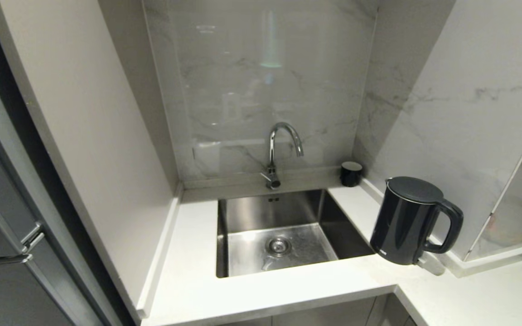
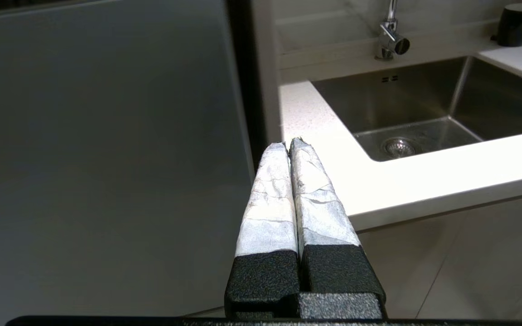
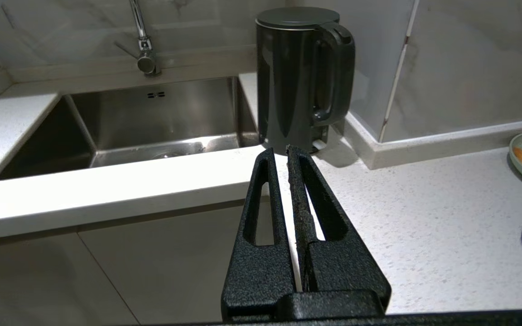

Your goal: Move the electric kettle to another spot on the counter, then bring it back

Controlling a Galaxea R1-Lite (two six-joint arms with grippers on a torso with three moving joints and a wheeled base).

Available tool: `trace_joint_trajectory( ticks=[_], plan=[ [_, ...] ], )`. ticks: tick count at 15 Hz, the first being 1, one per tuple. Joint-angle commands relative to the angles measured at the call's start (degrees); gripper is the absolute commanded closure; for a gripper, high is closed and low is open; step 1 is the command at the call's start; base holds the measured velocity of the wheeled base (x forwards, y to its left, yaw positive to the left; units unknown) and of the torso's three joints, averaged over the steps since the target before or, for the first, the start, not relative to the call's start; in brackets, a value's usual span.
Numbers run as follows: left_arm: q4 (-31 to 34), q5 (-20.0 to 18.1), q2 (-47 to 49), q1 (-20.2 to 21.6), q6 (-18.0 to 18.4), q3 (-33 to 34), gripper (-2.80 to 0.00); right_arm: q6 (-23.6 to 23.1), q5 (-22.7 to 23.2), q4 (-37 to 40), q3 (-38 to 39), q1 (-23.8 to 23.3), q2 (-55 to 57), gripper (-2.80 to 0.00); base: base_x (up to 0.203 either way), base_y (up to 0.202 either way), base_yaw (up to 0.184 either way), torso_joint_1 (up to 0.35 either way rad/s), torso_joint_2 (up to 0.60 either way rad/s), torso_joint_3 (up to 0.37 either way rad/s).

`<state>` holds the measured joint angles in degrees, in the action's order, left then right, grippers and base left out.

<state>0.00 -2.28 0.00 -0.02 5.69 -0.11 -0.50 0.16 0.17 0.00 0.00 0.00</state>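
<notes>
Counter (image 1: pixel 206 290) holds electric kettle (image 1: pixel 406 222) beside sink (image 1: pixel 274 235); both grippers off counter, jaws clenched, empty.

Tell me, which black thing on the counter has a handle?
The electric kettle, right of the sink. The small black cup in the back corner has no handle.

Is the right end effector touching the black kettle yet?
Apart. The head view shows the electric kettle standing alone on the counter; no right end effector beside it.
</notes>
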Motion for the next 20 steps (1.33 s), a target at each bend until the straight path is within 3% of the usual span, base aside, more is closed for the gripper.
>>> trace_joint_trajectory(
  ticks=[1, 6, 13, 20],
  plan=[
    [0.0, -0.01, 0.09, 0.02, 0.02, 0.02, 0.0, -0.02, 0.02, 0.01, 0.0, 0.0, 0.0, 0.0, 0.0, 0.19, -0.001, 0.004, 0.01, 0.004],
    [0.0, -0.01, 0.09, 0.02, 0.11, -0.03, 0.0, -0.02, 0.02, 0.01, 0.0, 0.0, 0.0, 0.0, 0.0, 0.148, -0.001, 0.0, 0.01, 0.004],
    [0.0, -0.01, 0.09, 0.02, 0.11, 0.02, 0.0, -0.02, 0.02, 0.01, 0.0, 0.0, 0.09, 0.0, 0.0, 0.0, 0.0, -0.011, 0.01, 0.014],
    [0.09, -0.01, 0.09, 0.02, 0.11, -0.07, 0.0, -0.02, 0.02, 0.01, 0.0, 0.0, 0.09, 0.0, 0.0, 0.0, 0.0, -0.111, 0.27, 0.149]
  ],
)
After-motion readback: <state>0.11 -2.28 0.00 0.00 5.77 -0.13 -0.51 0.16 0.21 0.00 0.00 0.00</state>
